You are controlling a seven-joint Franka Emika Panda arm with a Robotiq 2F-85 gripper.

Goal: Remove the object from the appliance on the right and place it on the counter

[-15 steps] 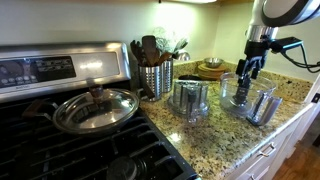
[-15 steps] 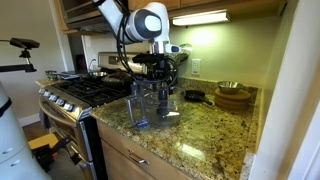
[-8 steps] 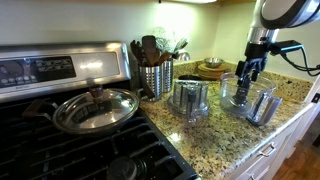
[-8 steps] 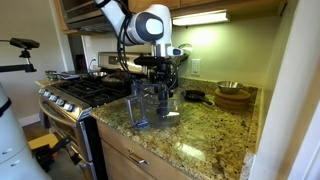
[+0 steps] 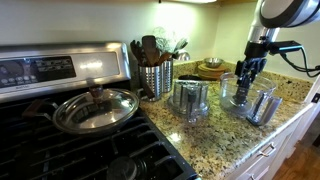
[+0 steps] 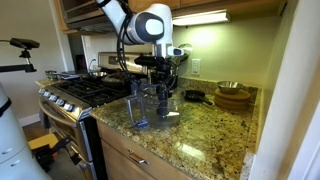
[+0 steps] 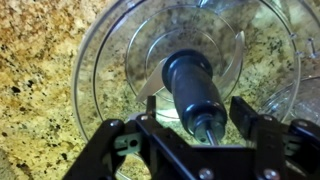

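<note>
A clear food-processor bowl stands on the granite counter, to the right of a second clear-and-steel appliance; the bowl also shows in an exterior view. Inside it stands a blade piece with a dark central hub and thin blades low in the bowl. My gripper hangs straight over this bowl and reaches into its top, as an exterior view also shows. In the wrist view my gripper is open, one finger on each side of the hub's top, with small gaps.
The bowl's clear handle is near the counter's front edge. A steel utensil holder and stacked wooden bowls stand at the back. A stove with a lidded pan is beside the counter.
</note>
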